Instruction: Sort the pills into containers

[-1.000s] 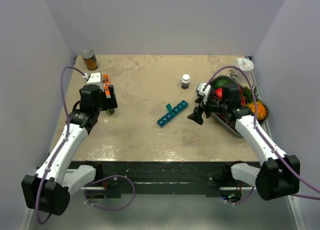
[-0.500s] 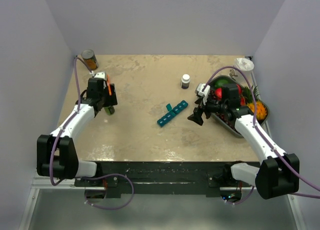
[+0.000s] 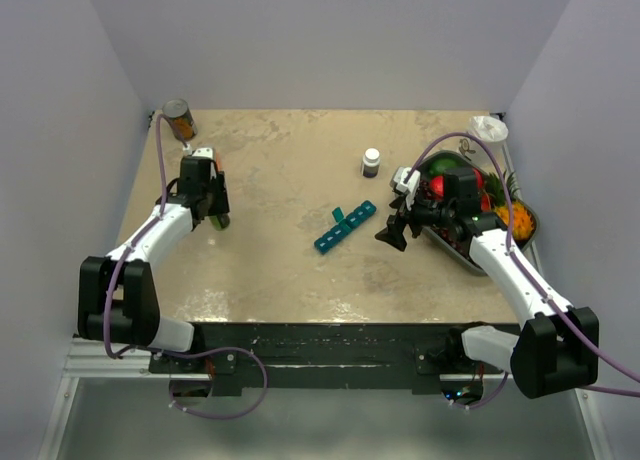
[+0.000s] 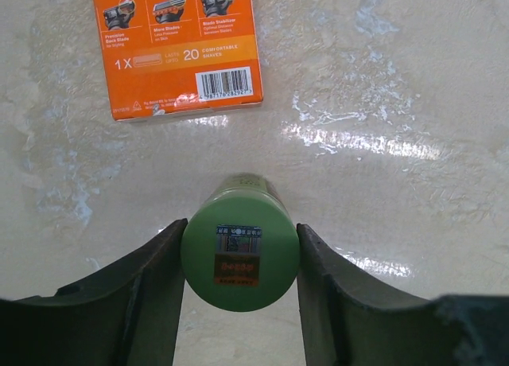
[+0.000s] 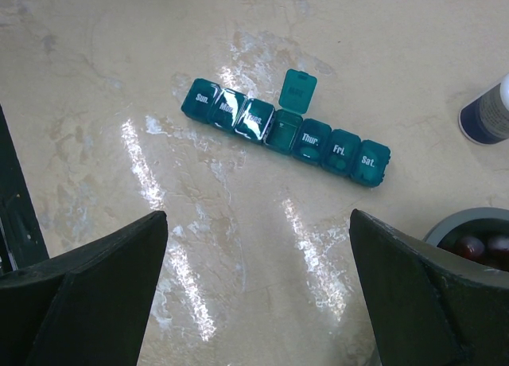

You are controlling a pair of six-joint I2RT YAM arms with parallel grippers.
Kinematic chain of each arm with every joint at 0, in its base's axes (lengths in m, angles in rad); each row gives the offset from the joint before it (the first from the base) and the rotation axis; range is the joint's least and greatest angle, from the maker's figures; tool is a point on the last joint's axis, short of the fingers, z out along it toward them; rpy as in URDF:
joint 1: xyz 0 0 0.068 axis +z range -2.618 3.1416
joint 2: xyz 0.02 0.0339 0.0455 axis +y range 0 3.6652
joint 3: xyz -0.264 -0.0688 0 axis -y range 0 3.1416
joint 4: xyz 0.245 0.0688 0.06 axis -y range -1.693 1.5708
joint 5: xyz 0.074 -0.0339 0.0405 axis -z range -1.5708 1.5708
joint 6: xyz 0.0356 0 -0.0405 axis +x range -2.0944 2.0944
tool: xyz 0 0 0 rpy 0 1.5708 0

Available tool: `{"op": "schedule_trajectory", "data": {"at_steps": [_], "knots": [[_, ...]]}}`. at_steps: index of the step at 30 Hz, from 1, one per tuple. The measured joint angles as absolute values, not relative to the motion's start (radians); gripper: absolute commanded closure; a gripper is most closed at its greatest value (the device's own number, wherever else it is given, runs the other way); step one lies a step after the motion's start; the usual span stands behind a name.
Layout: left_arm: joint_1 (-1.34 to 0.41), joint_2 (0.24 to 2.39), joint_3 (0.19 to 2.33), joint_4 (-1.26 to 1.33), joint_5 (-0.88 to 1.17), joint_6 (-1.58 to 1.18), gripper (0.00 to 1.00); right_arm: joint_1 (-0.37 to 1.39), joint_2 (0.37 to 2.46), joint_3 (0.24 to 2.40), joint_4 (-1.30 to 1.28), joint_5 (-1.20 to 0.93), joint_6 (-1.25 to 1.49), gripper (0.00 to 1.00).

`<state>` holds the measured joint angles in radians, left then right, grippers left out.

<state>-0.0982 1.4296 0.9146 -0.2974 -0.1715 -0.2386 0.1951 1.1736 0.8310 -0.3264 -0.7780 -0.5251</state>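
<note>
At mid-table lie the containers [image 3: 344, 227], a teal strip with one middle lid flipped up, probably ready to take a pill. Just beside it, the right gripper [image 3: 393, 235] hovers empty with its jaws spread wide and its camera looking down on the strip. Well apart, at the left, the left gripper [image 3: 213, 212] pinches an upright green bottle [image 4: 239, 253] near an orange box [image 4: 179, 44], perhaps to fetch it. Since a second ago the left arm has lowered its gripper onto the bottle. The right arm and the strip are unchanged.

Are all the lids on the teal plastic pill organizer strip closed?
No, the middle lid of the teal plastic pill organizer strip is flipped open.
</note>
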Motion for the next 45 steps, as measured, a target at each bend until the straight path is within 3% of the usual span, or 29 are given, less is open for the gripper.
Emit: {"op": "schedule_trajectory", "data": {"at_steps": [1,4,10,18,30,45], "knots": [[-0.098,1.43,0.915,-0.297,-0.171,-0.238,0.67,0.195,1.174,0.831,-0.326,-0.778,-0.525,0.01],[-0.098,1.431,0.918,-0.301,-0.169,-0.229,0.84,0.195,1.174,0.831,-0.327,-0.778,-0.525,0.01],[-0.098,1.414,0.918,-0.316,-0.112,-0.215,0.97,0.195,1.174,0.831,-0.33,-0.778,-0.534,0.01],[-0.128,1.218,0.849,-0.321,0.092,-0.216,1.0,0.195,1.178,0.831,-0.35,-0.802,-0.574,0.01],[-0.388,1.032,0.697,-0.231,0.371,-0.349,1.0,0.196,1.189,0.831,-0.463,-0.968,-0.722,0.01],[-0.611,1.066,0.606,0.147,0.415,-0.623,1.0,0.238,1.193,0.831,-0.463,-1.026,-0.73,0.01]]}}
